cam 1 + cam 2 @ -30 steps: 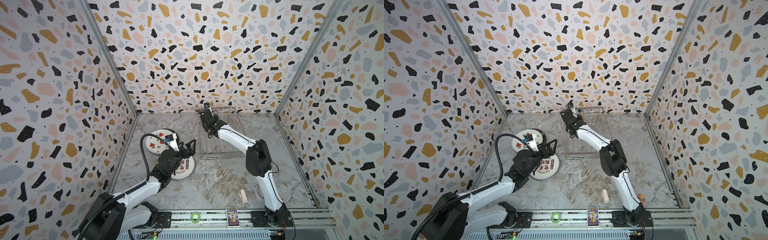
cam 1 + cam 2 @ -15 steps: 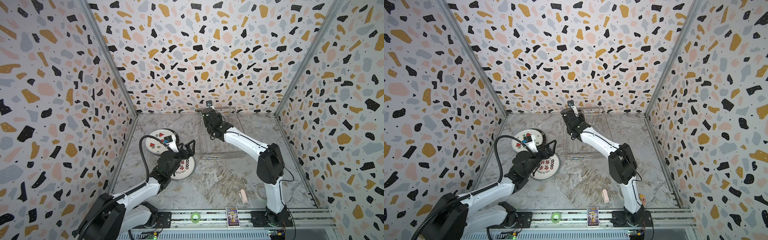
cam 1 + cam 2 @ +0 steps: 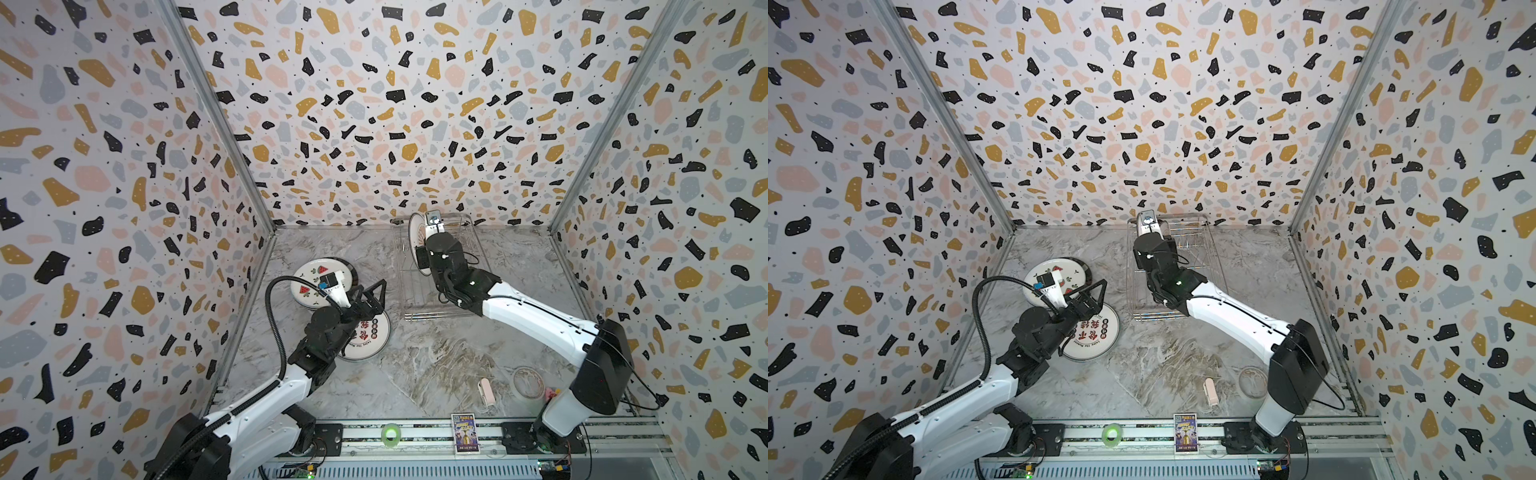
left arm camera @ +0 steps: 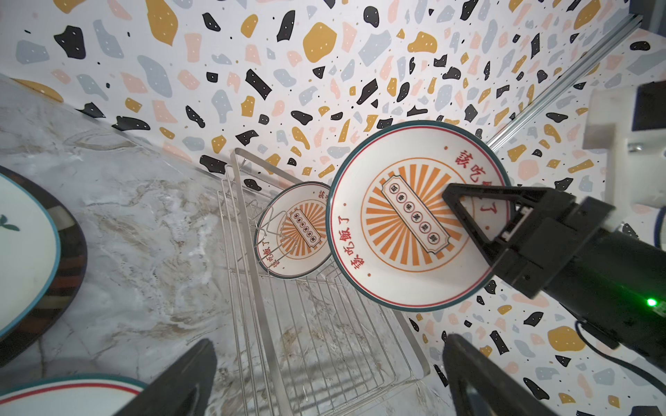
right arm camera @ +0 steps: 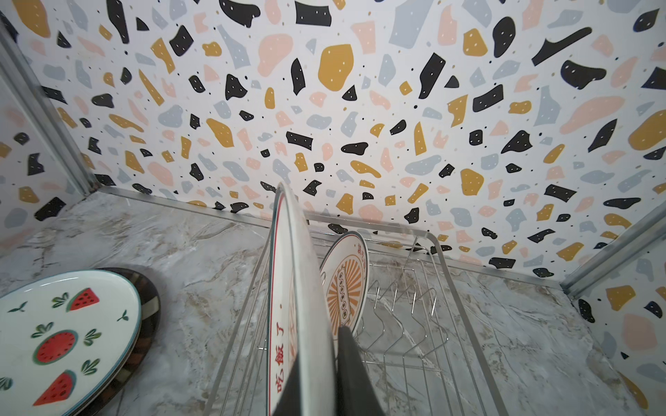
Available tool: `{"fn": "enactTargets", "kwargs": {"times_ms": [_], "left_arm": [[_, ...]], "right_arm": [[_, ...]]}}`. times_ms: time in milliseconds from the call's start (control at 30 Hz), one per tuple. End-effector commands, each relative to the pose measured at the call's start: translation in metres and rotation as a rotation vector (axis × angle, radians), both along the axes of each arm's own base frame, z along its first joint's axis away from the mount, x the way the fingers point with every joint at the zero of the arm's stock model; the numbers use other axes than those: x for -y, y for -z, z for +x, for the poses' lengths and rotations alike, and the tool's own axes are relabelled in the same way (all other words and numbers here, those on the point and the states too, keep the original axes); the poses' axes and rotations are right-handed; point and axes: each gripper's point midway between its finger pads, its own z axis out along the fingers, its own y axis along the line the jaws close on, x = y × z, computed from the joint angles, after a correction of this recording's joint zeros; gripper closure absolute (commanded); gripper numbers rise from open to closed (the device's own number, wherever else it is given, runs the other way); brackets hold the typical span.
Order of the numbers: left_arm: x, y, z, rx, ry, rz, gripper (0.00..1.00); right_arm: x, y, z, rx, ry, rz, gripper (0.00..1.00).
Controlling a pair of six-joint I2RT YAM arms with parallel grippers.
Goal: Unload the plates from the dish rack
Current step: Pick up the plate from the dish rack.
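Orange-sunburst plate (image 4: 414, 216) upright | right gripper (image 5: 320, 360) clamps it | left gripper (image 4: 329, 345) wide

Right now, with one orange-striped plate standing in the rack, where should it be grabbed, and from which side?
I'd pinch the upper rim of the plate, coming straight down from above. It stands on edge, leaning among the prongs of the rack, so its lower edge is fenced in by wire and only the thin top rim is free to close across.
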Motion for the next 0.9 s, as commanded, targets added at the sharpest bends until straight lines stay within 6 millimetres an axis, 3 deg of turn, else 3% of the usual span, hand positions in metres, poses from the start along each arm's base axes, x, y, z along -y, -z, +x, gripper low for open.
{"fn": "enactTargets", "kwargs": {"times_ms": [0,333,700,867], "left_arm": [[-0.004,-0.002,-0.008,0.015,0.0,0.013,0.0],[-0.002,-0.012,-0.023,0.089,0.053,-0.016,0.0],[0.039,-0.024,-0.034,0.175,0.232,-0.071,0.0],[0.042,-0.023,-0.037,0.185,0.245,-0.091,0.0]], "right_arm": [[-0.001,-0.033,-0.013,0.049,-0.12,0.153,0.93],[0.016,-0.015,-0.044,-0.031,-0.52,0.402,0.93],[0.022,0.003,-0.072,-0.131,-0.784,0.54,0.94],[0.021,-0.001,-0.088,-0.141,-0.902,0.599,0.93]]}}
